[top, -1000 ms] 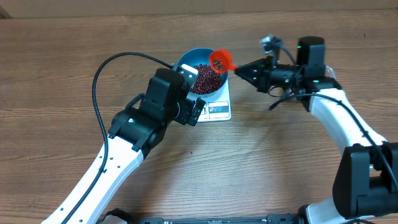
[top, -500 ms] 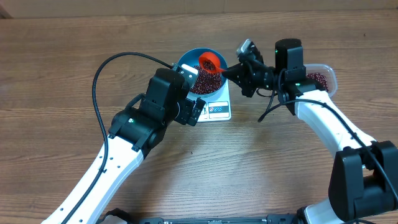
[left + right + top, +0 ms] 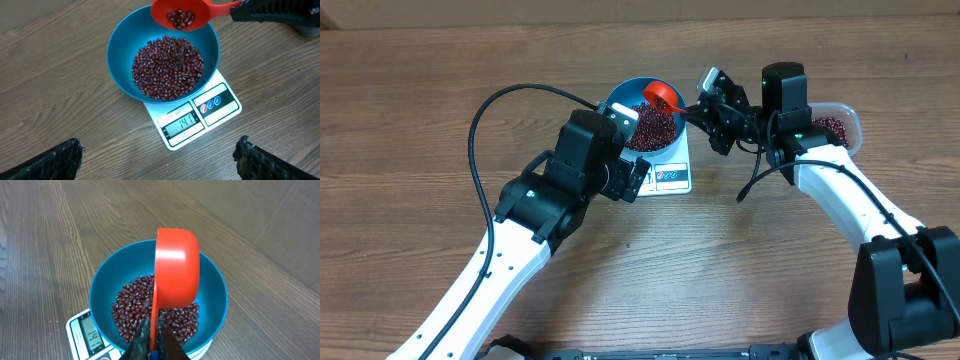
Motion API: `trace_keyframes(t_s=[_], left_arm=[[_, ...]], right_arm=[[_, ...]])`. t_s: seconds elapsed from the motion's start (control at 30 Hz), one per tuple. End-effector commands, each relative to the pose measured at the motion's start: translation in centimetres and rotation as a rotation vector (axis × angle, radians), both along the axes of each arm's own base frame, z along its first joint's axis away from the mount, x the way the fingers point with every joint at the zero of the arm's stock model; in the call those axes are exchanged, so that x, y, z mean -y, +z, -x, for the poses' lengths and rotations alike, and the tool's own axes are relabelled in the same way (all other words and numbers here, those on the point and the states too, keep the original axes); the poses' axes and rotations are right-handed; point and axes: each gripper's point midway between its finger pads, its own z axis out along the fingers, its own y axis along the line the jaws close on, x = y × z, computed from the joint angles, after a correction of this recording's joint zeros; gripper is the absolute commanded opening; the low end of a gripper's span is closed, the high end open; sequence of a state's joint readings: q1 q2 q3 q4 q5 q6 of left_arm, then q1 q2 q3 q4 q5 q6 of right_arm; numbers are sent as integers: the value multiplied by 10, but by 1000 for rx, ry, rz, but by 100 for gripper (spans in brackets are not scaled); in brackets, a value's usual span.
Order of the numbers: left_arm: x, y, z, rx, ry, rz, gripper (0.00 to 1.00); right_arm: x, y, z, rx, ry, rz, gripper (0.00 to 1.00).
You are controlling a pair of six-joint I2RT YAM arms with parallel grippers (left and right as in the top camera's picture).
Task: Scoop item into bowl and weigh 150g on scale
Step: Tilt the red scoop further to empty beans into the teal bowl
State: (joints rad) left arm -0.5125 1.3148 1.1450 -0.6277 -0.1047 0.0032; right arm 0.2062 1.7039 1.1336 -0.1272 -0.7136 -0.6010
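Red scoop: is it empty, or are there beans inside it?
Not empty. The left wrist view shows a small cluster of beans lying in the scoop, which is tipped above the blue bowl.

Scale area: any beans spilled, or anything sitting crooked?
Nothing stands out. The beans lie inside the bowl, and none are visible on the table or the scale. The bowl sits level on the scale, and the scoop hangs tilted over the bowl.

The wooden table [image 3: 420, 80] carries the scale [image 3: 670, 176] and a clear tub [image 3: 856, 125].
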Motion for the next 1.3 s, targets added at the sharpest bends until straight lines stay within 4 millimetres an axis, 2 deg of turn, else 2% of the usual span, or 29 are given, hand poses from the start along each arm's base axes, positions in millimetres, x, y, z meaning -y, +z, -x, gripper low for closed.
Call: trace_keyframes(t_s=[0.0, 1.27], left_arm=[[0, 8, 1, 20, -10, 12, 100], [0, 8, 1, 20, -10, 12, 100]], right_arm=[[-1, 14, -6, 55, 5, 4, 4], [0, 17, -10, 112, 13, 27, 4]])
